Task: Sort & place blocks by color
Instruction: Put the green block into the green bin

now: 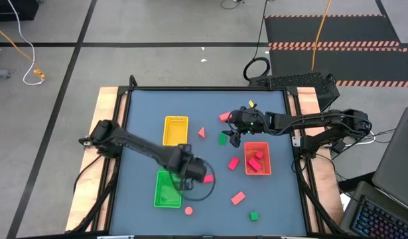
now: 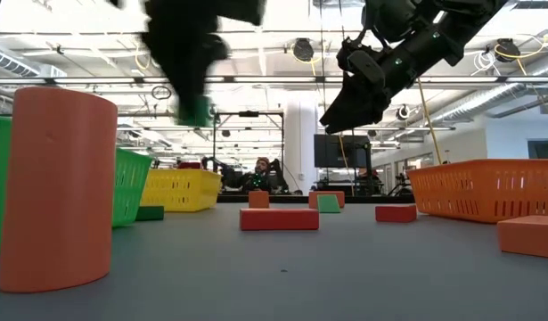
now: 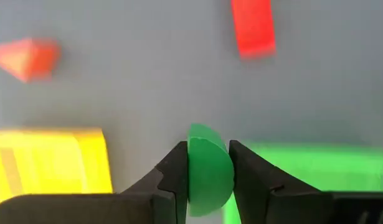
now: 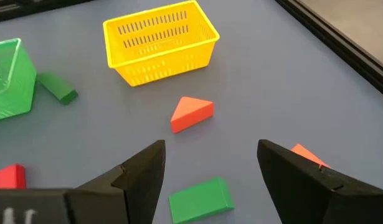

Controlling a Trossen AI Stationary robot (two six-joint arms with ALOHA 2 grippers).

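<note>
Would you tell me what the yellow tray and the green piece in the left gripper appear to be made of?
Yellow tray: probably moulded plastic, slightly glossy; thin walls pierced by rows of slots. Green piece, pinched in the left gripper: solid and smooth with a matte, even colour; painted wood or plastic, can't tell which.

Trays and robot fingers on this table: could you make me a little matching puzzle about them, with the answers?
1 yellow tray
2 red tray
3 left arm's fingers
4 right arm's fingers

A shut on a green round block
B open, holding nothing
C red blocks inside
D no blocks seen inside

Pairs: 1-D, 2-C, 3-A, 4-B.
</note>
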